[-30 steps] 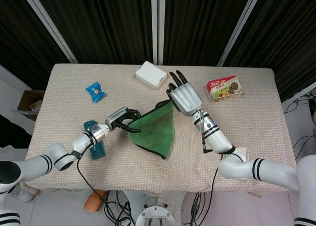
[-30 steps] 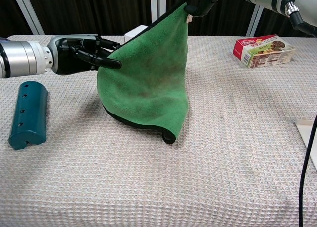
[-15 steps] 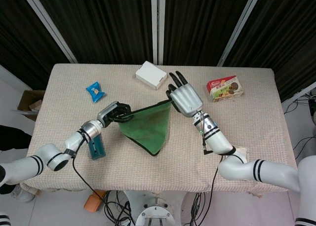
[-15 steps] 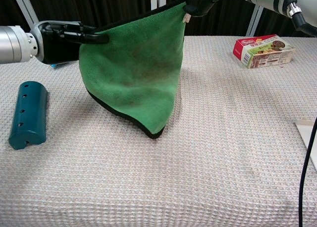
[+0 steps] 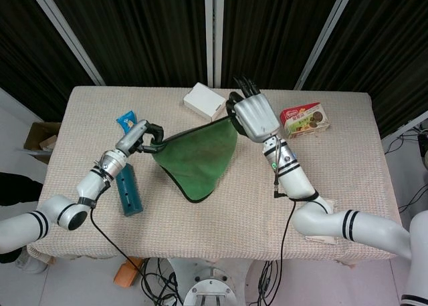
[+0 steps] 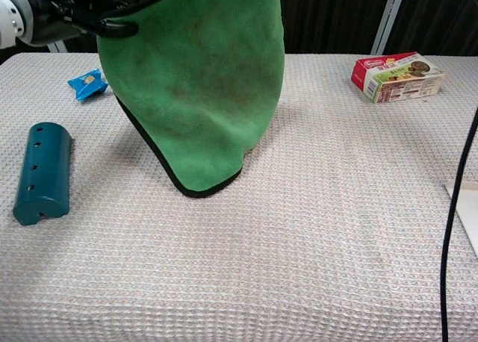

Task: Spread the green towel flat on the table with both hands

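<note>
The green towel point(image 5: 198, 156) with a dark hem hangs above the table, stretched between both hands. In the chest view the green towel point(image 6: 202, 81) sags to a point whose tip meets the tablecloth near the middle. My left hand point(image 5: 142, 140) pinches its left corner; that left hand point(image 6: 63, 12) shows at the top left of the chest view. My right hand point(image 5: 253, 116) grips the right corner high up, beyond the top edge of the chest view.
A teal cylinder point(image 5: 127, 190) lies at the left front, also the teal cylinder point(image 6: 42, 172) in the chest view. A blue snack packet point(image 5: 127, 121), a white box point(image 5: 204, 101) and a red-green snack box point(image 5: 305, 119) sit toward the back. White paper point(image 6: 467, 207) lies at the right edge.
Both hands have risen and moved apart, the left one going left and back. The towel has opened wider and lifted, its low tip sliding left over the cloth.
</note>
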Motion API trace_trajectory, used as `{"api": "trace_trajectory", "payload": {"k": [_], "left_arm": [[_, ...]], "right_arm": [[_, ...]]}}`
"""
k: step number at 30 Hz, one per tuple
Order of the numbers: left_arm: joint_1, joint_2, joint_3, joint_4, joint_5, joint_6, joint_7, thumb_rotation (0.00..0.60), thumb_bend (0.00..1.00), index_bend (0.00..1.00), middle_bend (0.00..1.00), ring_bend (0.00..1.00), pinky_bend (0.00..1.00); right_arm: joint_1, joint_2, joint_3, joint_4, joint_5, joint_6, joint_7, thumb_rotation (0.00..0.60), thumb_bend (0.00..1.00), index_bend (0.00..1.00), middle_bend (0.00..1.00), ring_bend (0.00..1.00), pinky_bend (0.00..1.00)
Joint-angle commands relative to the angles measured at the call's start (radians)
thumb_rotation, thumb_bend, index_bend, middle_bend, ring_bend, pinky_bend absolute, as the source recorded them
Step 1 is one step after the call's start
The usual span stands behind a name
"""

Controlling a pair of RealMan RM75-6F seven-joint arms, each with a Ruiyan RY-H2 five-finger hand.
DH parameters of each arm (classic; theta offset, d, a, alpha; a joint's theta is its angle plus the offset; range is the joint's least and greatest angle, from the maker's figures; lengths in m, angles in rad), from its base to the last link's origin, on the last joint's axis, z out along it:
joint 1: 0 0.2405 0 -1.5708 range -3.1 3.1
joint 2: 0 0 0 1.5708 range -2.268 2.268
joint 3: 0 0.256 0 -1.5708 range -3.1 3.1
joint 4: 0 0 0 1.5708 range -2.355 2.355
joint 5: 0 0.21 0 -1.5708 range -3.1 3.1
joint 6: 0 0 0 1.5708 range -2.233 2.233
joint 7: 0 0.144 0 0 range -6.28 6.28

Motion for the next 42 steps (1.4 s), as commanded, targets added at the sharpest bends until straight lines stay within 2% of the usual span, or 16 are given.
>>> {"api": "trace_trajectory", "payload": {"k": [1,8,10,13,17,23,27,32,38,42], "left_arm": [[-0.014,0.0,-0.128,-0.012,-0.201,0.113,0.371,0.6,0.46,0.75,0.78,0.64,0.29],[-0.035,-0.017,-0.222,0.08,-0.219,0.263,0.586,0.6,0.45,0.75,0.78,0.64,0.29],[-0.031,-0.031,-0.229,0.1,-0.198,0.307,0.612,0.6,0.44,0.75,0.78,0.64,0.29],[-0.007,-0.073,-0.217,0.116,-0.156,0.372,0.614,0.6,0.44,0.75,0.78,0.64,0.29],[0.038,-0.167,-0.147,0.163,-0.073,0.443,0.61,0.6,0.43,0.75,0.78,0.63,0.29],[0.107,-0.315,0.011,0.308,0.083,0.492,0.618,0.6,0.42,0.75,0.77,0.63,0.29],[0.15,-0.369,0.095,0.378,0.171,0.522,0.648,0.6,0.42,0.74,0.77,0.62,0.29],[0.199,-0.405,0.162,0.424,0.258,0.568,0.703,0.6,0.42,0.74,0.76,0.62,0.28],[0.244,-0.406,0.209,0.409,0.328,0.605,0.774,0.6,0.41,0.73,0.75,0.62,0.27],[0.268,-0.398,0.234,0.379,0.356,0.592,0.838,0.6,0.4,0.72,0.73,0.6,0.26]], "right_arm": [[0.036,-0.032,0.044,0.041,0.03,0.01,0.004,0.6,0.51,0.88,0.35,0.03,0.0],[0.084,-0.079,0.103,0.138,0.014,0.051,0.05,0.6,0.51,0.88,0.35,0.03,0.0],[0.085,-0.084,0.1,0.158,0.002,0.055,0.063,0.6,0.51,0.88,0.36,0.03,0.0],[0.075,-0.088,0.065,0.191,-0.026,0.042,0.082,0.6,0.51,0.88,0.36,0.04,0.0],[0.047,-0.084,-0.015,0.222,-0.089,-0.002,0.13,0.6,0.51,0.88,0.36,0.04,0.0],[-0.005,-0.072,-0.16,0.224,-0.218,-0.061,0.194,0.6,0.51,0.88,0.36,0.04,0.0],[-0.032,-0.058,-0.225,0.2,-0.284,-0.076,0.211,0.6,0.51,0.89,0.36,0.04,0.0],[-0.056,-0.043,-0.287,0.16,-0.352,-0.088,0.2,0.6,0.51,0.89,0.36,0.04,0.0],[-0.078,-0.026,-0.327,0.103,-0.403,-0.093,0.177,0.6,0.51,0.89,0.37,0.04,0.0],[-0.092,-0.025,-0.352,0.091,-0.428,-0.102,0.148,0.6,0.52,0.89,0.37,0.04,0.0]]}}
